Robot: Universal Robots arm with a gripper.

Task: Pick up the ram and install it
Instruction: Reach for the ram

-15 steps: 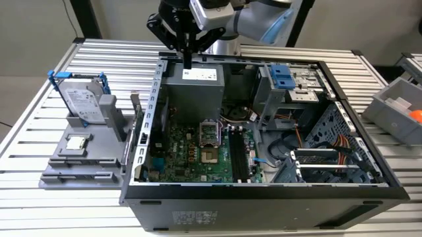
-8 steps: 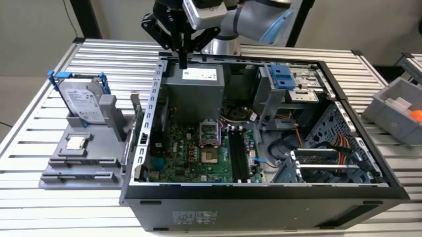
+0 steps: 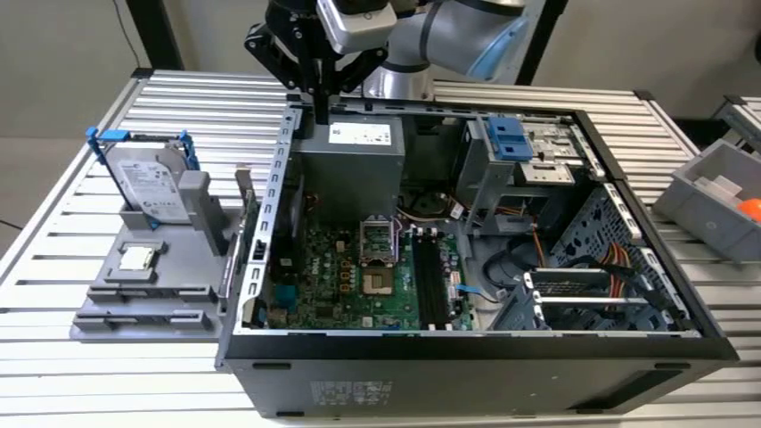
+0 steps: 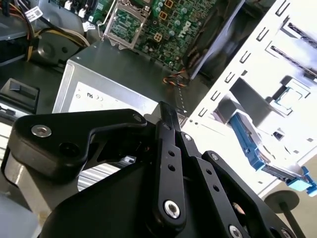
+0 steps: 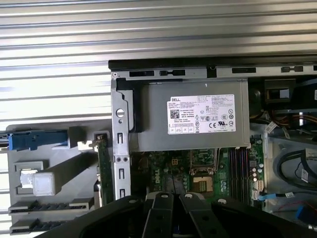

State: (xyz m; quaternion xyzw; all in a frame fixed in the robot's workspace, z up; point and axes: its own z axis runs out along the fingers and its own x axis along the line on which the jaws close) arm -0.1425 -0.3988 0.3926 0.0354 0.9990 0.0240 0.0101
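While our empty gripper (image 3: 321, 114) hovers pinched shut, the ram (image 3: 245, 207) at its seven o'clock waits unpicked; we need open jaws.

Bright light, washed-out glare, soft shadows

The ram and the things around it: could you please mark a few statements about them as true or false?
1. The gripper hangs above the power supply. True.
2. The gripper holds the ram. False: the ram stands in the gray fixture beside the case.
3. The hard drive stands on edge in that fixture. True.
4. The case is closed. False: it is open, and its motherboard is showing.
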